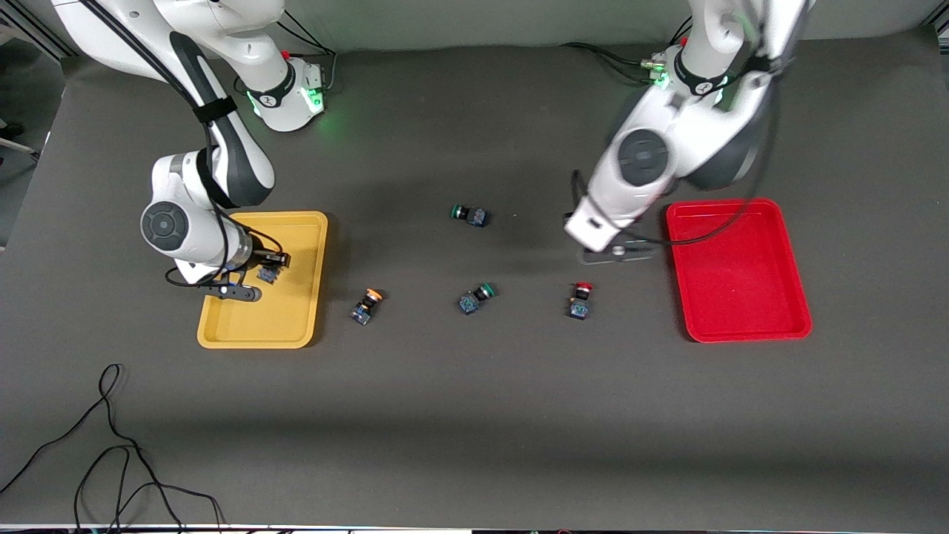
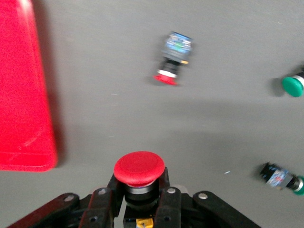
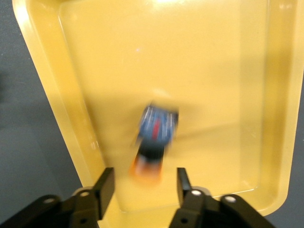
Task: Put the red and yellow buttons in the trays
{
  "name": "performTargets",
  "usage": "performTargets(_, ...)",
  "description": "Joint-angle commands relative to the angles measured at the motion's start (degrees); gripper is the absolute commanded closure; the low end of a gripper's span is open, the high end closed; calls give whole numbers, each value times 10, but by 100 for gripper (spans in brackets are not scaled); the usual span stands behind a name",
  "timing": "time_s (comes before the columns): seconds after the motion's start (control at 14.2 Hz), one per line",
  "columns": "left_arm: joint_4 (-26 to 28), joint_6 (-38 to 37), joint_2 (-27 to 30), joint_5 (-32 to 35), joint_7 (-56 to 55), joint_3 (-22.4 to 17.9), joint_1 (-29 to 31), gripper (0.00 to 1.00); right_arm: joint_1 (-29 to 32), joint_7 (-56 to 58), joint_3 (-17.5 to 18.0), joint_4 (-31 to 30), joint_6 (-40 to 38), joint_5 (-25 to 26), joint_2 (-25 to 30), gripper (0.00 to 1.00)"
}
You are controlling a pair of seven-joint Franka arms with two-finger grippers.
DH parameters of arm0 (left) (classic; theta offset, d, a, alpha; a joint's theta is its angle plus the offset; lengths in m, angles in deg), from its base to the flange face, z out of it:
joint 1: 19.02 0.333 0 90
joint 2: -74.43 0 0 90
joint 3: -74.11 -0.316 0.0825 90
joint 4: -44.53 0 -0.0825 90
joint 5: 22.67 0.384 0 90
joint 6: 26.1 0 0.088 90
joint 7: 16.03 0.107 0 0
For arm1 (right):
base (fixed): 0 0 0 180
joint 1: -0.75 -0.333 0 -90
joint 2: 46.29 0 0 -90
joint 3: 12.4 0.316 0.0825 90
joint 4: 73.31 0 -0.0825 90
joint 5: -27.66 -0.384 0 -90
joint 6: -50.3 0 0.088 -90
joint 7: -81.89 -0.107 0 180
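My left gripper (image 1: 617, 252) is shut on a red-capped button (image 2: 139, 168) and holds it over the table beside the red tray (image 1: 741, 282); the tray's corner also shows in the left wrist view (image 2: 23, 95). A second red-capped button (image 1: 580, 299) lies on the table near it, also in the left wrist view (image 2: 173, 59). My right gripper (image 1: 259, 276) is open over the yellow tray (image 1: 296, 311). An orange-yellow-capped button (image 3: 154, 137) is falling into that tray (image 3: 228, 71), beyond the fingertips (image 3: 107, 183). Another orange-yellow-capped button (image 1: 365, 305) lies on the table beside the yellow tray.
Two green-capped switches lie mid-table, one (image 1: 469, 215) farther from the front camera, one (image 1: 474, 297) between the orange-yellow and red buttons. A loose black cable (image 1: 111, 445) lies near the table's front edge at the right arm's end.
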State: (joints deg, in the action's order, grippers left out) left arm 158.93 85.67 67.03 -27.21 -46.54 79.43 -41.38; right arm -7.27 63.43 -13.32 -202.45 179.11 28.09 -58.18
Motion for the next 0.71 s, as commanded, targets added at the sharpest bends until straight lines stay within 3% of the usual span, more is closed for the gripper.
performTargets(0.0,46,-33,53,-10,120,0,101,85,-8,-4,7,19,2,2,8,0)
performTargets(0.21,70,-15,44,50,237,0,208,84,-9,-9,37,102,0,-72,-29,0)
performTargets(0.35,116,84,20,91,251,0,238,84,-9,-47,57,169,0,-99,-79,0)
performTargets(0.63,195,304,-60,117,250,0,256,83,-11,-114,89,286,5,-96,-196,0)
